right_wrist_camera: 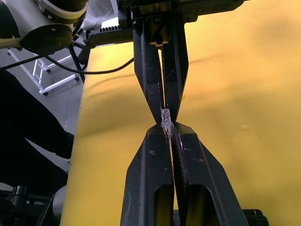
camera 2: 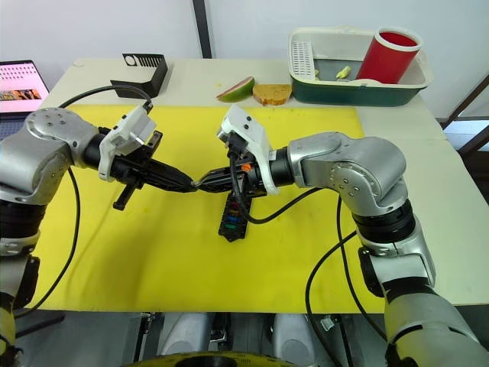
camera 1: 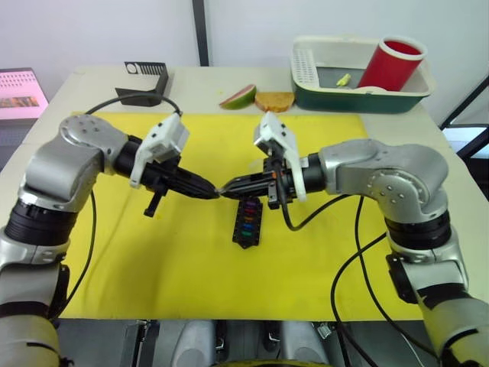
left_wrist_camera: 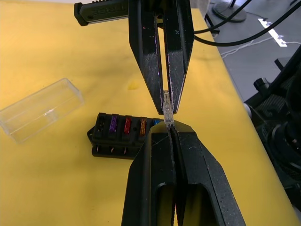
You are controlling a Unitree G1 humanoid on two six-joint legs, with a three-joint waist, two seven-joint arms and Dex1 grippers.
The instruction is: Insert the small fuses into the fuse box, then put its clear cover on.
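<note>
On the yellow mat (camera 1: 153, 267), nearest the robot, lies the fuse box (camera 1: 247, 222), its slots holding purple, red, orange and blue fuses (left_wrist_camera: 127, 125). Just above it the left gripper (camera 1: 212, 191) and right gripper (camera 1: 225, 188) meet tip to tip, both pairs of fingers pressed together on one clear fuse (left_wrist_camera: 167, 106) held between them in the air. Beside the box, the clear cover (left_wrist_camera: 40, 109) rests flat on the mat. Farther back on the worktop (camera 1: 458, 222) stand a black angled stand (camera 1: 145, 82), fruit and bread slices (camera 1: 258, 98), and a tray (camera 1: 359, 95) with a red cup (camera 1: 391, 63).
</note>
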